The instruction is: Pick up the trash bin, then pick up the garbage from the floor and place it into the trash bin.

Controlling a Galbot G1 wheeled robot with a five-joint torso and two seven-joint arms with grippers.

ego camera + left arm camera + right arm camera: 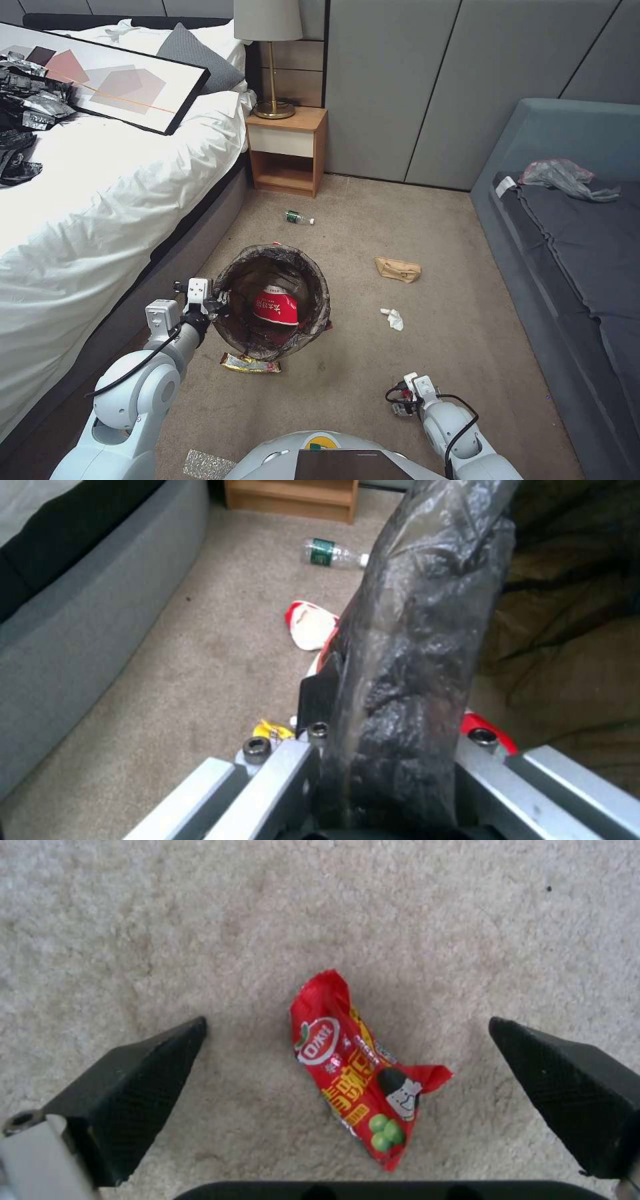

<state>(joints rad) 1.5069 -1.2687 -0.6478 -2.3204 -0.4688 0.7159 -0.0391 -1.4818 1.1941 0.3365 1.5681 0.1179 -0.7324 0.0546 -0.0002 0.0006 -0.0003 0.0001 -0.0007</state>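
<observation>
Here, the trash bin [272,301] hangs off the carpet [460,333], its lined rim clenched by the left end effector [217,303] at 9 o'clock; a red-and-white cup [275,307] with unreadable white characters lies inside. The right end effector [347,1065], spread wide, straddles a red snack wrapper [363,1075] with Chinese lettering and green peas.

Even, soft indoor light fills the room; the lamp [268,40] by the bed [100,187] appears unlit. Shadows on the carpet [427,333] are faint. The bed's white duvet is bright, nearly washed out. The left wrist view is blurred; the liner [413,645] shows pale sheen.
</observation>
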